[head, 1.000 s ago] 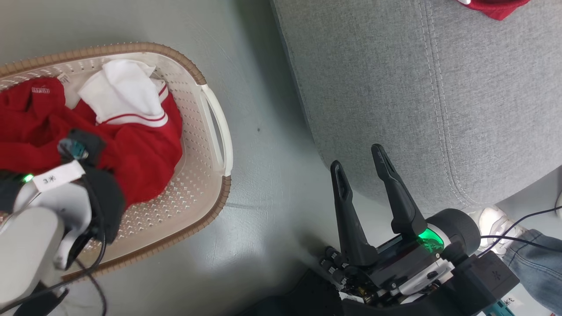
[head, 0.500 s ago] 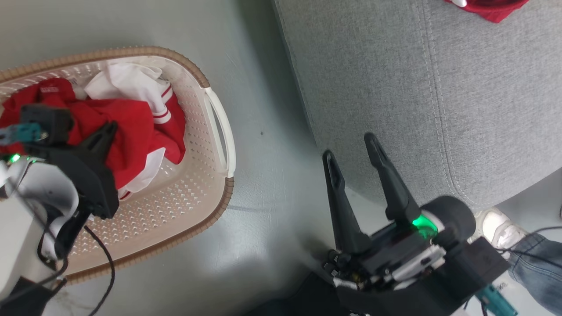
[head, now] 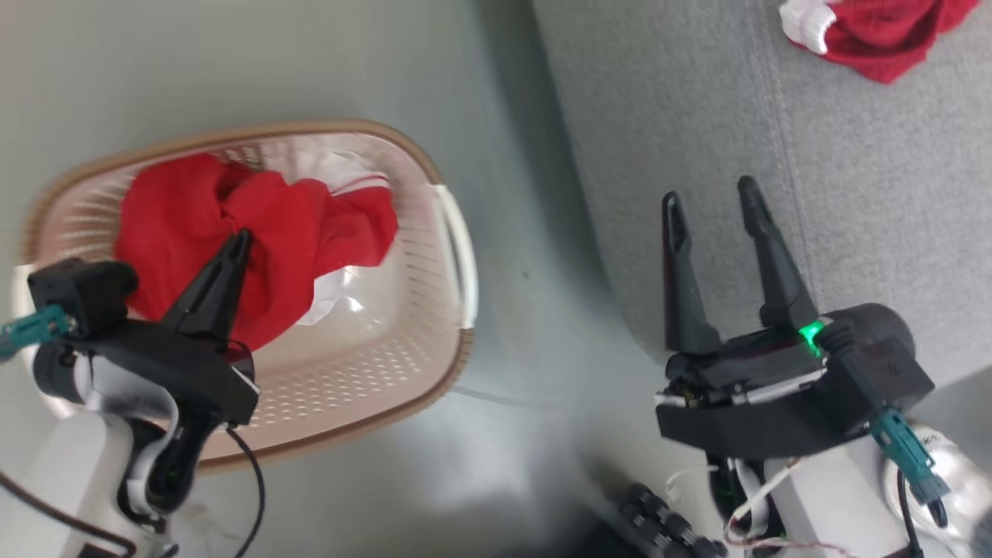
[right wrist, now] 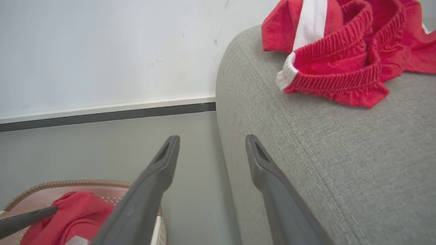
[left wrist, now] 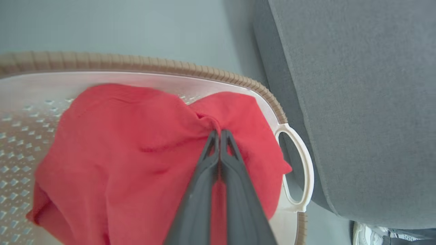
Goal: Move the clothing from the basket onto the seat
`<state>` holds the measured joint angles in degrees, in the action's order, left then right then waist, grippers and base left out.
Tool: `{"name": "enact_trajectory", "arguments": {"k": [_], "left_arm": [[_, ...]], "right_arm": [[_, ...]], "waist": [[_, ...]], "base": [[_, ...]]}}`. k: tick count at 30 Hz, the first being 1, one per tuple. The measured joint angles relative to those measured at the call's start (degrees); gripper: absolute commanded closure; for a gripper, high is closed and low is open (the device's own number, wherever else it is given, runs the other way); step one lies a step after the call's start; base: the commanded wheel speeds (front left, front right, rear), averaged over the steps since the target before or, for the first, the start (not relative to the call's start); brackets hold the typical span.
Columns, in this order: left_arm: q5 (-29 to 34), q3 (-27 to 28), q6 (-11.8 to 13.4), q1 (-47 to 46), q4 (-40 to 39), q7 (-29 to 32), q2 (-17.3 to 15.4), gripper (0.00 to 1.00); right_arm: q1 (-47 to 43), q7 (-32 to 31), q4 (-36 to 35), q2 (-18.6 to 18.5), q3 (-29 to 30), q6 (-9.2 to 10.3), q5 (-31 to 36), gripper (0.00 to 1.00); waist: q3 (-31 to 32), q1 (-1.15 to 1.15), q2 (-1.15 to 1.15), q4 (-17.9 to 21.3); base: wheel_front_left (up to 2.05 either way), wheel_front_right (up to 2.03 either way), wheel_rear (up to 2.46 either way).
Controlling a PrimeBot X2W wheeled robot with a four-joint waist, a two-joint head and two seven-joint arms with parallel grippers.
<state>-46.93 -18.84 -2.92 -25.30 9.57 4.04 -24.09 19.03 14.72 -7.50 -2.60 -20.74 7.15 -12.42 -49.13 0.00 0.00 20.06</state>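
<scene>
Left pincer [left wrist: 219, 133] clamped on red garment [left wrist: 136, 143], bunched in basket [left wrist: 265, 95]. Seat [left wrist: 357, 102] lies to its right, across floor [head: 535, 194] gap. Right pincer [head: 713, 198] apart, empty, nearer seat. Other garment [head: 883, 39] already on seat.

Bare floor strip [head: 535, 256] between basket [head: 422, 256] and seat [head: 868, 170] passable; basket handle [head: 463, 256] juts in; seat surface mostly free.

Long, tapered dark-grey fingers [head: 683, 294] on left pincer [head: 242, 240] and right pincer [head: 711, 194]; black wrist housing [head: 775, 422], green indicator light [head: 810, 333], teal plug [head: 899, 446], white forearm [head: 70, 480], thin black cable [head: 260, 484].
</scene>
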Motion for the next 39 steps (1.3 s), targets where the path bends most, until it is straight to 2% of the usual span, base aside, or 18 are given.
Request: {"name": "enact_trajectory", "arguments": {"k": [15, 23, 28, 35, 39], "left_arm": [[-3.94, 1.58, -2.21, 4.82, -0.92, -9.00, 5.50, 1.00], [-4.13, 0.23, -3.03, 6.22, -0.44, -11.29, 7.49, 1.00], [-5.04, 0.94, -3.18, 9.99, -0.32, -12.84, 6.64, 1.00], [-5.12, 1.34, -3.12, 14.38, -0.76, -13.81, 6.04, 1.00], [-4.87, 1.26, -2.55, 16.54, -2.00, -14.32, 5.91, 1.00]], "right_arm": [[1.27, 0.00, 8.22, -0.16, 7.54, 0.00, 6.54, 0.00], [-4.13, 0.00, 8.90, -0.20, 12.74, 0.00, 9.57, 0.00], [-6.10, 0.00, 9.12, -0.21, 11.69, 0.00, 9.89, 0.00], [-8.22, 0.00, 9.71, -0.24, 8.93, -0.03, 11.27, 0.00], [-8.42, 0.00, 10.18, -0.79, 6.97, -1.43, 11.48, 0.00]], "waist": [[11.09, 0.00, 0.00, -11.10], [17.73, -0.01, 0.00, -17.30], [23.51, 0.00, -0.01, -20.60], [29.55, 0.00, 0.00, -22.24], [33.43, -0.01, 0.00, -22.71]], "base": [[0.00, 0.00, 0.00], [0.00, 0.00, 0.00], [0.00, 0.00, 0.00], [0.00, 0.00, 0.00], [0.00, 0.00, 0.00]]}}
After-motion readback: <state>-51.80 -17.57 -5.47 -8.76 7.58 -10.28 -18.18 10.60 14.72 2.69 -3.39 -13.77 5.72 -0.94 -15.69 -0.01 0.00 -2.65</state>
